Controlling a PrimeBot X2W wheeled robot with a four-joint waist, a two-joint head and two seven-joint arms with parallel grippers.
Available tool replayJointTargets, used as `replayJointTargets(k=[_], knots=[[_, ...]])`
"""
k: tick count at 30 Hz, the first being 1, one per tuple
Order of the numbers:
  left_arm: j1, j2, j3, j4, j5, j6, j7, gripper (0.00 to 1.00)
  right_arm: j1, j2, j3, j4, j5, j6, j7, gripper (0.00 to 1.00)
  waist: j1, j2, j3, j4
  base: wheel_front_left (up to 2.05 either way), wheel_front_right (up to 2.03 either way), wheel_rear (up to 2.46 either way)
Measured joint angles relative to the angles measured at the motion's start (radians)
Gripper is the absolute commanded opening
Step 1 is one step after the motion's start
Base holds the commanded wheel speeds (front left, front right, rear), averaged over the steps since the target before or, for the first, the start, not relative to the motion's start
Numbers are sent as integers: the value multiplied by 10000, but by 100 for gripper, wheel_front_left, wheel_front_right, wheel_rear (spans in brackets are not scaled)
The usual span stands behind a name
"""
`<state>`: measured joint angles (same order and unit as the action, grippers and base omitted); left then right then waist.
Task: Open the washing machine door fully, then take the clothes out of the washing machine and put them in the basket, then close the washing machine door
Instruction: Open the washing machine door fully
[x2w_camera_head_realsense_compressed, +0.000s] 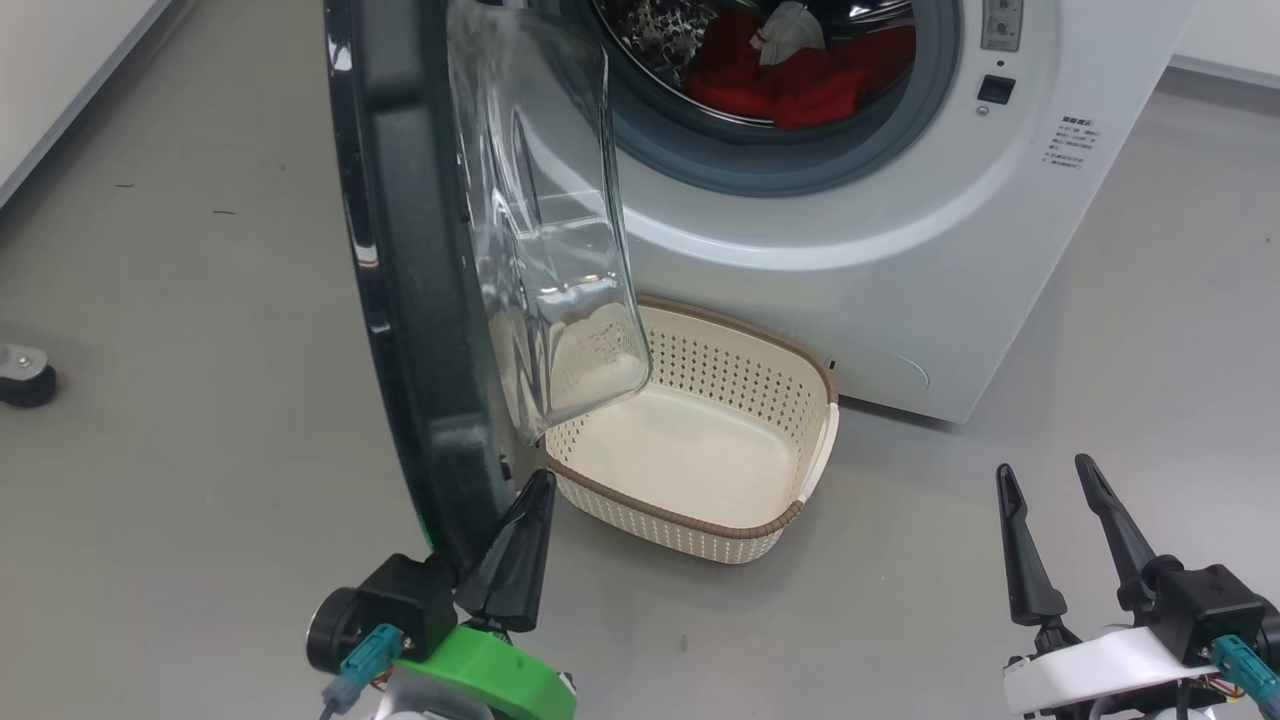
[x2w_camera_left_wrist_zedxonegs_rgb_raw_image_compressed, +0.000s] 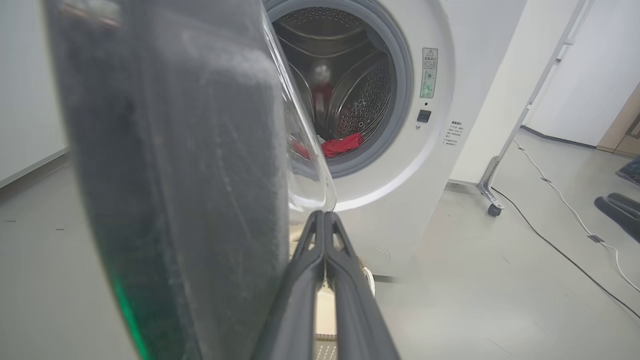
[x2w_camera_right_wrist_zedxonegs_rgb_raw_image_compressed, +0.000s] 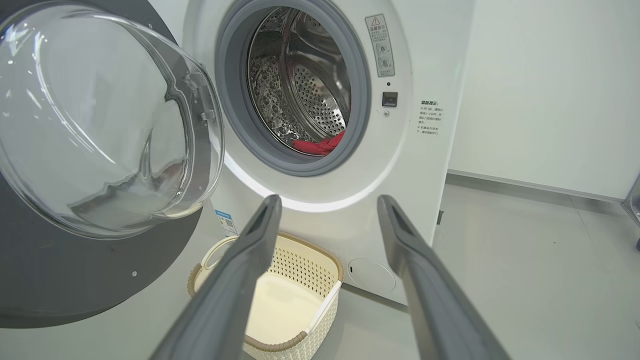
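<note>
**Washing machine** (x2w_camera_head_realsense_compressed: 900, 250): white front-loader on grey floor (x2w_camera_head_realsense_compressed: 200, 420), at the far side of the floor in the head view. Grey rubber gasket around the mouth, perforated steel drum inside. Small printed label and dark square socket to the right of the mouth.

**Washing machine door** (x2w_camera_head_realsense_compressed: 400, 300): round, with a glossy black rim and a bulging clear glass bowl. Swung out from the left side of the mouth, nearly edge-on to the head camera. Mouth fully uncovered.

**Clothes** (x2w_camera_head_realsense_compressed: 800, 80): red fabric with a piece of white cloth on top. Lying in the bottom of the drum, behind the gasket lip.

**Basket** (x2w_camera_head_realsense_compressed: 720, 540): cream plastic with perforated sides, a brown woven-look rim and white loop handles. On the floor at the foot of the machine's front, far-left end under the door's glass bowl. Bare cream bottom showing.

**Left gripper** (x2w_camera_head_realsense_compressed: 540, 490): green wrist collar, dark fingers pressed together, closed on nothing. Tips just beside the door's lower rim on its inner side, near the basket's near-left corner. Contact with the door not clear.

**Right gripper** (x2w_camera_head_realsense_compressed: 1044, 468): white wrist collar, fingers spread wide, holding nothing. Over bare floor at the near right, well apart from basket and machine, fingers pointing toward the machine.

**Castor** (x2w_camera_head_realsense_compressed: 25, 375): black, at the left edge of the floor.
</note>
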<state>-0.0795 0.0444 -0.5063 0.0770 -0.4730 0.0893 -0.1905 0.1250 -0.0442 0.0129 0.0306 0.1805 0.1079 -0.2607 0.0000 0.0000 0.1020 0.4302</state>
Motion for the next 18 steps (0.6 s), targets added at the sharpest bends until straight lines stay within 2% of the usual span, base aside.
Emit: replayJointTargets(k=[7, 18], knots=[[109, -4, 332, 197, -8, 105, -173, 0, -1, 8, -61, 0, -2, 42, 0, 100, 0, 0, 3, 139, 0, 0, 0], [174, 6, 1390, 535, -4, 198, -378, 0, -1, 29, -79, 8, -46, 54, 0, 100, 0, 0, -37, 299, 0, 0, 0]])
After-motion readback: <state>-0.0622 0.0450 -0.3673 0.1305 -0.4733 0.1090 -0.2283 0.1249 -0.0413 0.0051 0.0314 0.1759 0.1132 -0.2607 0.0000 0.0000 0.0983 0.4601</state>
